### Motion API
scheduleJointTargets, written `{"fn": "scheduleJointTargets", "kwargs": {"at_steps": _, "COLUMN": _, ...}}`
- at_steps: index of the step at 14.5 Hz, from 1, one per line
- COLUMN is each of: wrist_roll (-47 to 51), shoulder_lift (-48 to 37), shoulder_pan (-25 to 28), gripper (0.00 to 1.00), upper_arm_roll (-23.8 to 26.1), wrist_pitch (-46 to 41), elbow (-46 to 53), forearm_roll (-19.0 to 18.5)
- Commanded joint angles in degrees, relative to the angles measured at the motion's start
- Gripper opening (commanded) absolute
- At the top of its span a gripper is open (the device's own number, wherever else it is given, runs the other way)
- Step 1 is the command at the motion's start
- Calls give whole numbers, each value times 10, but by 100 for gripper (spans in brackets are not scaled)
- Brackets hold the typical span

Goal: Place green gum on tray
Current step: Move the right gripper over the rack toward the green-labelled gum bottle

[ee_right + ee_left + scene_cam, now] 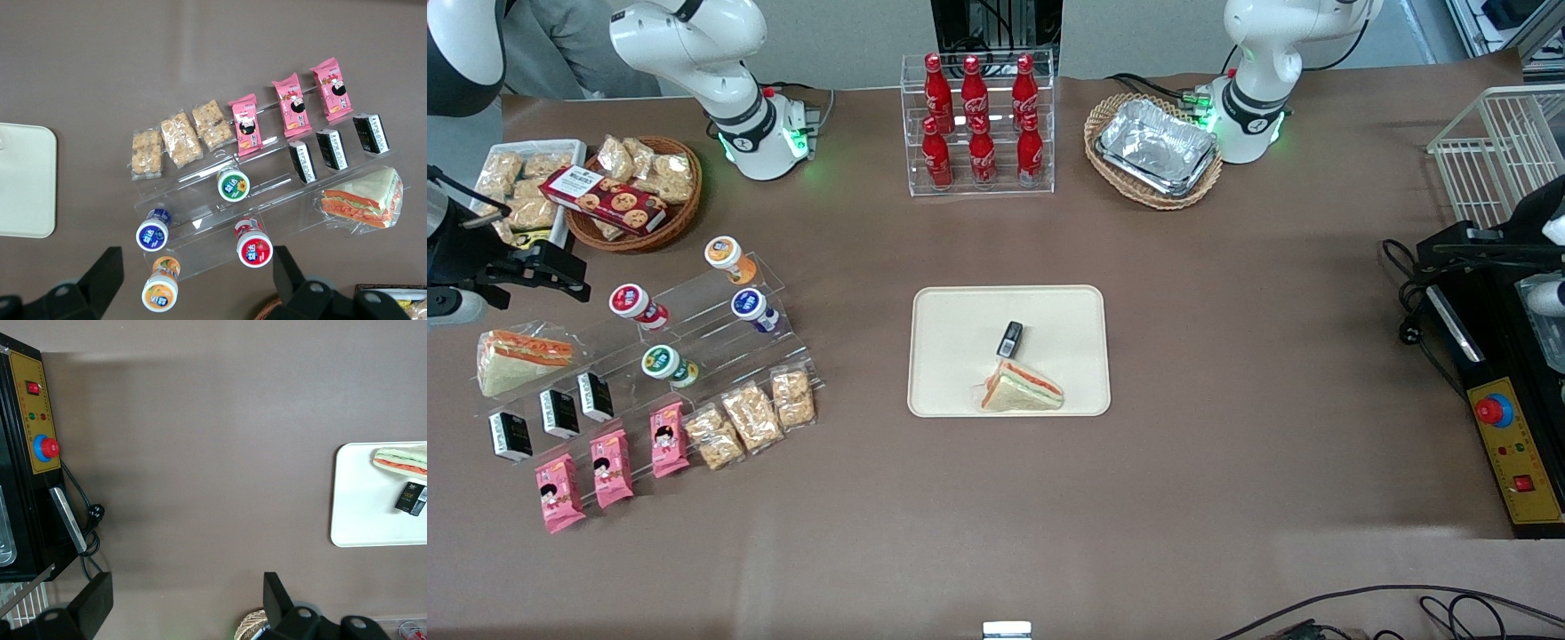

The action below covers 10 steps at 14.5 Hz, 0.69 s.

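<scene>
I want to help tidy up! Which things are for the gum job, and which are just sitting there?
For the job:
green gum on the clear rack
tray
gripper, open, above the snack end

Just sitting there:
sandwich on the tray
red gum
blue gum
orange gum
cola bottles

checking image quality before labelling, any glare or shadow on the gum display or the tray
Front view: the clear acrylic stand gives faint reflections, yet the green gum's green-and-white lid reads clearly; the cream rectangular tray is evenly lit, with soft shadows beside the arm bases. Right wrist view: sharp, the open gripper hangs dark above the stand. Left wrist view: tray looks washed-out white.
</scene>
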Motion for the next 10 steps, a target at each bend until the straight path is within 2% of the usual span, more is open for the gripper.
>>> {"fn": "scheduleJointTargets", "kwargs": {"at_steps": 1, "wrist_roll": 7, "shoulder_lift": -3, "shoulder_pan": 1, "gripper": 100, "upper_arm_roll": 0, "wrist_pitch": 3, "elbow": -1, "forearm_roll": 7}}
{"fn": "scheduleJointTargets", "kwargs": {"at_steps": 7, "wrist_roll": -2, "shoulder_lift": -4, "shoulder_pan": -4, "gripper": 100, "upper_arm_roll": -4, "wrist_pitch": -10, "elbow": -8, "forearm_roll": 7}}
{"fn": "scheduleJointTargets", "kwargs": {"at_steps": 10, "wrist_roll": -72, "shoulder_lift": -7, "shoulder_pan": -29, "gripper": 100, "upper_arm_roll": -24, "wrist_pitch": -25, "elbow": -10, "forearm_roll": 7}}
